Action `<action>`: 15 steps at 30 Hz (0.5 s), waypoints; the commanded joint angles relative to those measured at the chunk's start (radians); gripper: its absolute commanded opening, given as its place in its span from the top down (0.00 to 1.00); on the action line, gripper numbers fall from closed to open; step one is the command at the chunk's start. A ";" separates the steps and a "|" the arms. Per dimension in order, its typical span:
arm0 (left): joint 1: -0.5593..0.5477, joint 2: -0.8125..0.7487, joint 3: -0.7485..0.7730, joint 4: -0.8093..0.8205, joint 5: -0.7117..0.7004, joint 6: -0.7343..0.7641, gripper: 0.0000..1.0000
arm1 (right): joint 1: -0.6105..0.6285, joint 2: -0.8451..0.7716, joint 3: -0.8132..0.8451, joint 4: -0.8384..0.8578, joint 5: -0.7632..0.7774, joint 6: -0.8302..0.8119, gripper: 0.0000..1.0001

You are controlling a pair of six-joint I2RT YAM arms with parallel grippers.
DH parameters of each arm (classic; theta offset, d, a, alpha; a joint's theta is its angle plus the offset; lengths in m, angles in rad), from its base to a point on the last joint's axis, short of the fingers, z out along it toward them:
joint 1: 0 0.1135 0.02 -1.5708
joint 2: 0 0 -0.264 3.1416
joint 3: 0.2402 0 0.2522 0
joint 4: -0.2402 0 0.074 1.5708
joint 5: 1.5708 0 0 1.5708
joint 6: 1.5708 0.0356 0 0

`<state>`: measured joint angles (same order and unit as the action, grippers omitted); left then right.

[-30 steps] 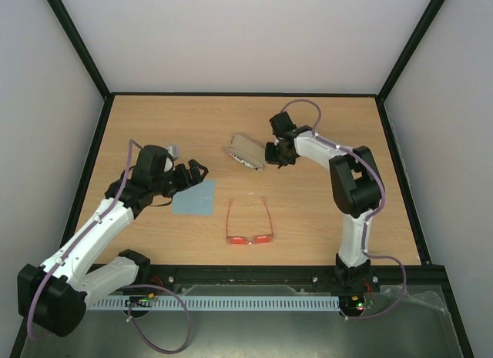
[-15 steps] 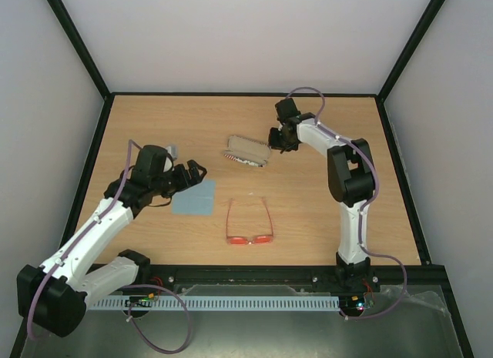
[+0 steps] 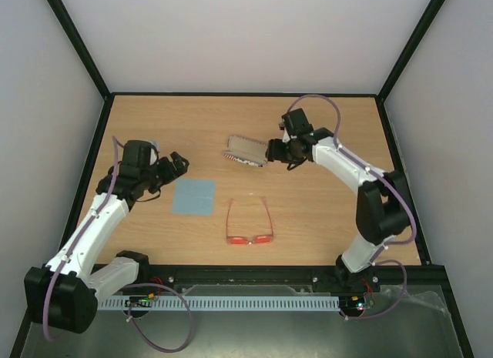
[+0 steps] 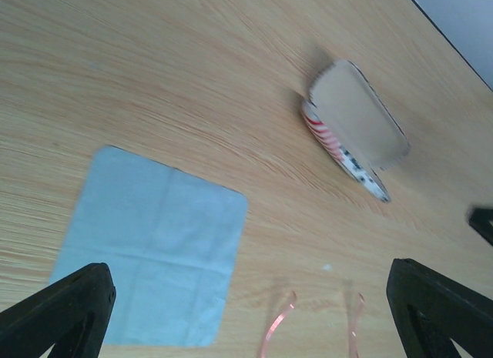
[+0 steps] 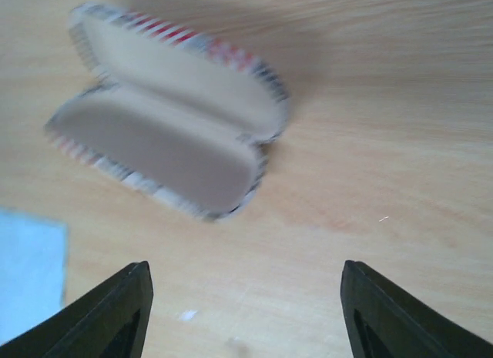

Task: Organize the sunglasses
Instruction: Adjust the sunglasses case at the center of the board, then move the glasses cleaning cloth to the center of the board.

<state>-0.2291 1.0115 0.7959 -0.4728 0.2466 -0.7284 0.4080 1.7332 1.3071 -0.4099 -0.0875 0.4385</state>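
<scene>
The sunglasses (image 3: 249,239), thin red-orange frame with red lenses, lie unfolded on the table's near middle, temples pointing away; their temple tips (image 4: 277,327) show in the left wrist view. The flag-patterned case (image 3: 246,151) lies open behind them, pale lining up (image 5: 169,119). My right gripper (image 3: 276,154) hovers just right of the case, open with nothing between its fingers (image 5: 245,269). My left gripper (image 3: 168,175) is wide open and holds nothing, left of the light-blue cloth (image 3: 193,197), over the cloth's near edge in its own view (image 4: 248,277).
The cloth (image 4: 150,246) lies flat on the wood between the left gripper and the sunglasses. A black rail (image 3: 254,94) and white walls border the table at the back and sides. The arm bases stand at the near edge.
My right gripper has opened, let go of the case and shifted slightly toward the near side. The left gripper has drawn back to the left, off the cloth.
</scene>
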 commanded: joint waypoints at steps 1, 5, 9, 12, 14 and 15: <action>0.097 0.024 0.022 -0.021 -0.036 0.035 0.00 | 0.098 -0.143 -0.069 0.000 -0.080 0.039 0.29; 0.185 0.038 0.020 -0.003 -0.051 0.042 0.00 | 0.193 -0.176 -0.083 0.042 -0.141 0.099 0.30; 0.278 0.043 0.013 0.025 -0.033 0.049 0.00 | 0.276 -0.089 -0.031 0.081 -0.170 0.143 0.42; 0.348 0.059 0.013 0.037 0.002 0.064 0.01 | 0.320 0.015 0.037 0.095 -0.160 0.160 0.53; 0.384 0.069 0.011 0.041 0.025 0.076 0.00 | 0.349 0.087 0.096 0.084 -0.141 0.159 0.55; 0.398 0.070 0.010 0.042 0.033 0.081 0.00 | 0.361 0.124 0.130 0.074 -0.128 0.156 0.56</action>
<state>0.1135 1.0634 0.7963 -0.4503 0.2329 -0.6827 0.7265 1.7390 1.3342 -0.3275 -0.2321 0.5697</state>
